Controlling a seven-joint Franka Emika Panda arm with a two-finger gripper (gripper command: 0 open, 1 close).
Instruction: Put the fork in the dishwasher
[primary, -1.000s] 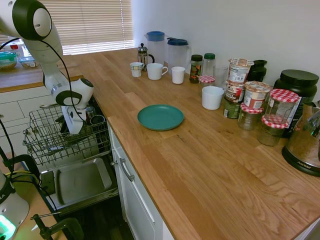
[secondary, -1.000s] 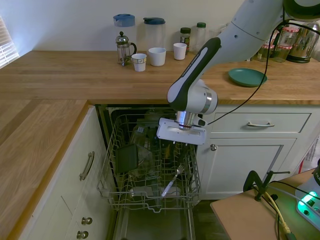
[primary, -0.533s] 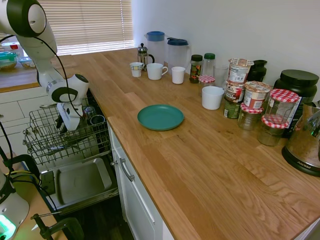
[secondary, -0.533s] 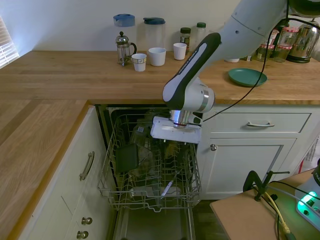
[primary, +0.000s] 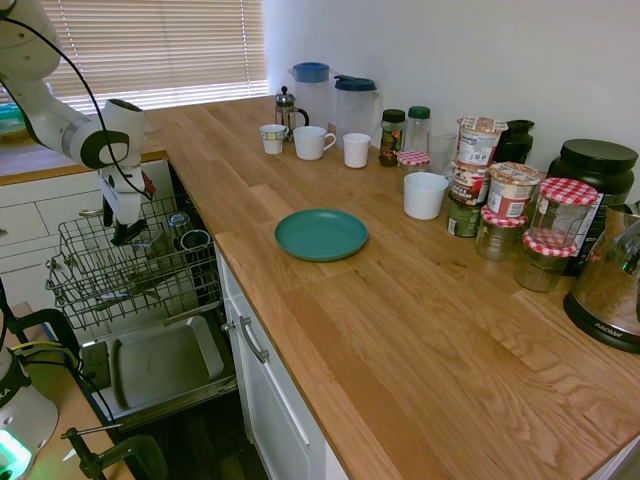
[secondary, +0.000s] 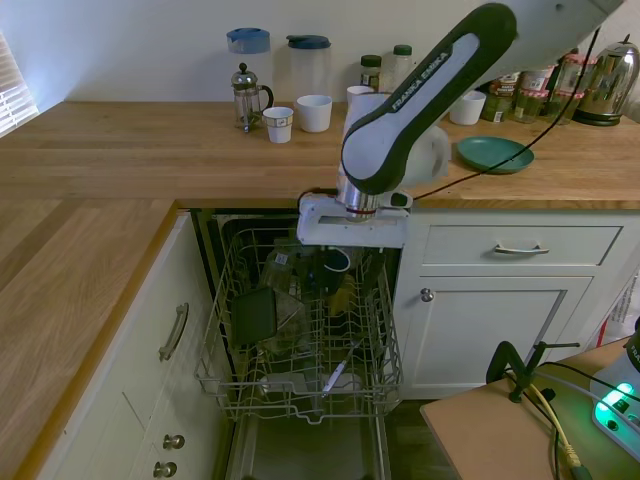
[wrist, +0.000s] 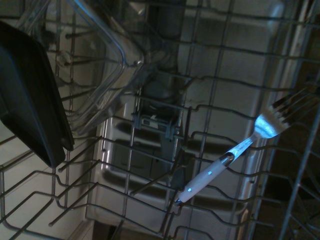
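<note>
Fork lies loose in the front of the dishwasher wire rack, slanted across the wires, pale handle low, silvery tines up; clear in the wrist view. Beside it in the rack: a dark flat lid and a clear plastic container, further back a cup. Claw hangs above the rack's rear, holding nothing; cannot tell whether its fingers are apart or together. Grey inner door panel lies open below. On the wooden surface beyond: teal plate, white mugs, jars.
</note>
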